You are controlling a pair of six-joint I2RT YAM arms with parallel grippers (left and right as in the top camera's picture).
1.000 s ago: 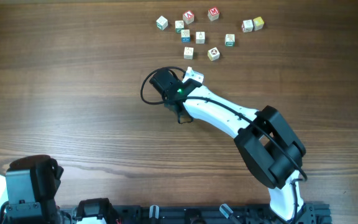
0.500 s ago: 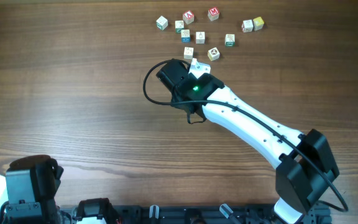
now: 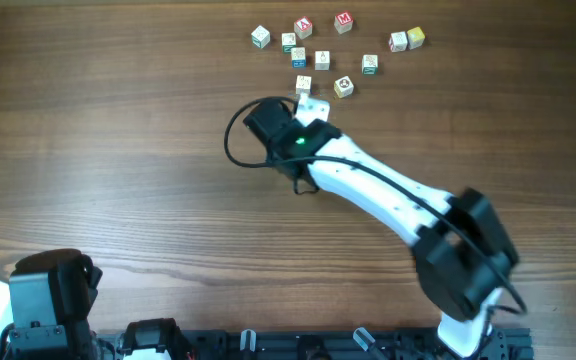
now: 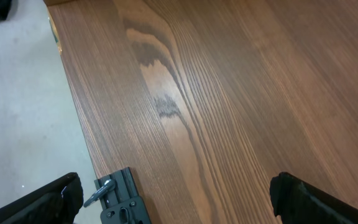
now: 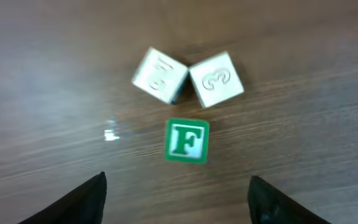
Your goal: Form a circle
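From my right wrist camera, the tool (image 5: 176, 186) stands spread wide with nothing between its dark fingers (image 5: 86, 202). The green F cube (image 5: 187, 141) sits on the worktop (image 5: 309, 124) just ahead of the tool's gap. Beyond it, a left pale cube (image 5: 160, 76) and a right pale cube (image 5: 217, 79) touch each other, close to the green one.

The circle (image 5: 191, 81) — two pale cream cubes (image 5: 217, 79) with raised figures of the same cream, and at their 6 o'clock a green-bordered cube (image 5: 187, 141) with a green F on white. The table (image 4: 229, 93) is brown wood-grain, streaked darker.
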